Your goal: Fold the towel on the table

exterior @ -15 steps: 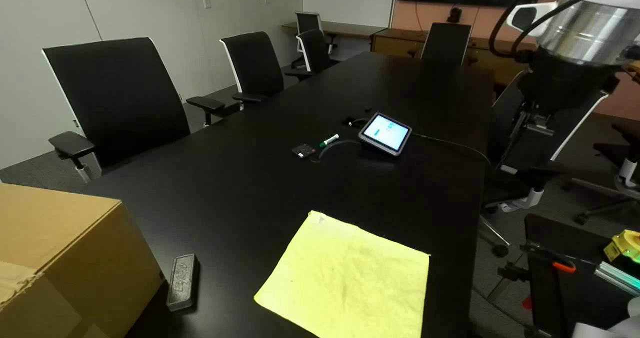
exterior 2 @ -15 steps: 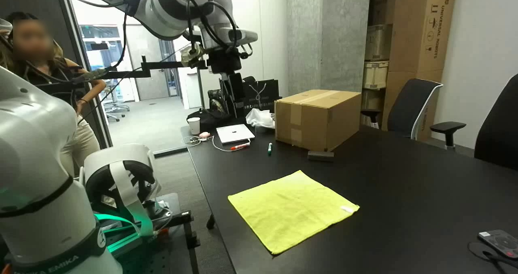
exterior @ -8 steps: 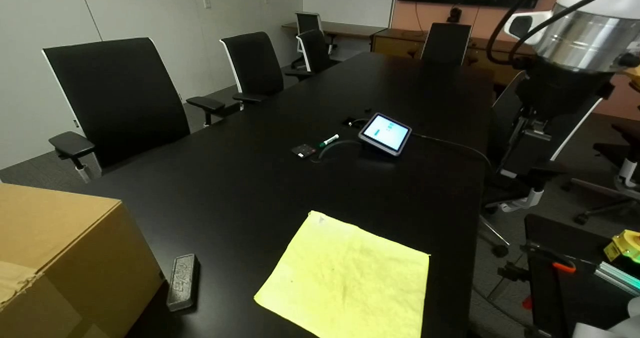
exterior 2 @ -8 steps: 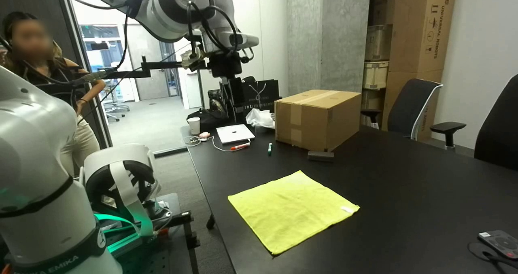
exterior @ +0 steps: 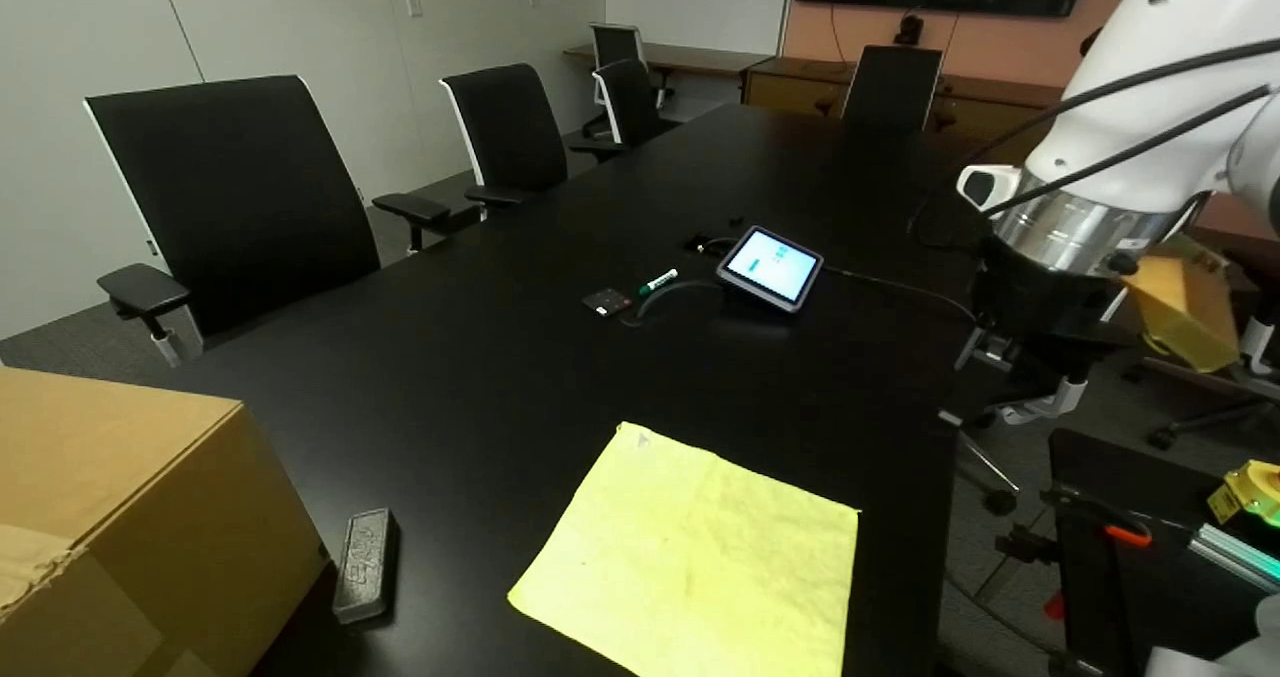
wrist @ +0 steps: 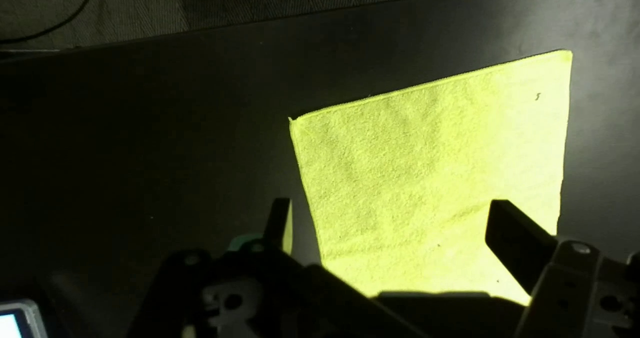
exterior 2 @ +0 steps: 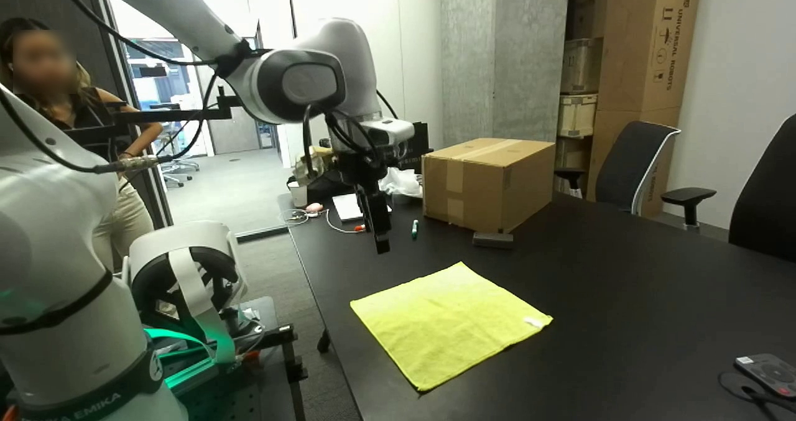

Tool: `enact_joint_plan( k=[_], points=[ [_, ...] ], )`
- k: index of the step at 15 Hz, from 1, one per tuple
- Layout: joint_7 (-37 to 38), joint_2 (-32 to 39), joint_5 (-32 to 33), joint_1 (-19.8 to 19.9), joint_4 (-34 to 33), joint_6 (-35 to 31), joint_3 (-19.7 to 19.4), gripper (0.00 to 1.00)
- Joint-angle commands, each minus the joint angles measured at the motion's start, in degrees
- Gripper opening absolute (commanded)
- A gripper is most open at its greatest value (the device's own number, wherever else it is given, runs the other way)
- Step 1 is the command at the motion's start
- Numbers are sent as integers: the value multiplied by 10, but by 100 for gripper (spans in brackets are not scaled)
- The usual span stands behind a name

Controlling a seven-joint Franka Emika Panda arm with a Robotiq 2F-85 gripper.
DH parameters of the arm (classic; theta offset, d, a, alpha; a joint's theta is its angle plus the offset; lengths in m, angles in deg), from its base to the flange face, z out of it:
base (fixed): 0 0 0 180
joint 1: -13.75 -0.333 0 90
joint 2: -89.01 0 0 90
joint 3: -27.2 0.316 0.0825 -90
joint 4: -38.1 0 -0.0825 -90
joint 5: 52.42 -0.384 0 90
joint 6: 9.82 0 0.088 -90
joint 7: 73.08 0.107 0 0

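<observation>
The pale yellow towel lies flat and spread out on the glossy black table, with faint creases. The towel shows in both exterior views and in the wrist view. The table also shows in both exterior views and in the wrist view. My gripper is in the air above the table, apart from the towel. In the wrist view the gripper is open, its fingers wide apart with nothing between them. Its body hides the towel's lower part there.
A cardboard box stands on the table with a black eraser beside it. A green marker and a laptop are near. A tablet stands farther along. Office chairs line the table. A person stands behind the arm.
The arm has come down, and the gripper is now lower and nearer the towel, tilted more. The towel and the things on the table have not moved.
</observation>
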Motion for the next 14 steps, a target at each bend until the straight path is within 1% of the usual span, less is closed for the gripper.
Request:
enact_joint_plan(
  k=[1, 4, 6, 9, 14],
  points=[
    [-17, 93, -20, -3, 2, -110, -22, 100],
    [-22, 173, -30, -6, -1, -175, -33, 100],
    [-12, 228, -27, -3, -16, -187, -36, 100],
    [-7, 288, -18, -5, -35, -192, -45, 100],
    [-12, 371, -25, -10, -71, -234, -63, 100]
  ],
)
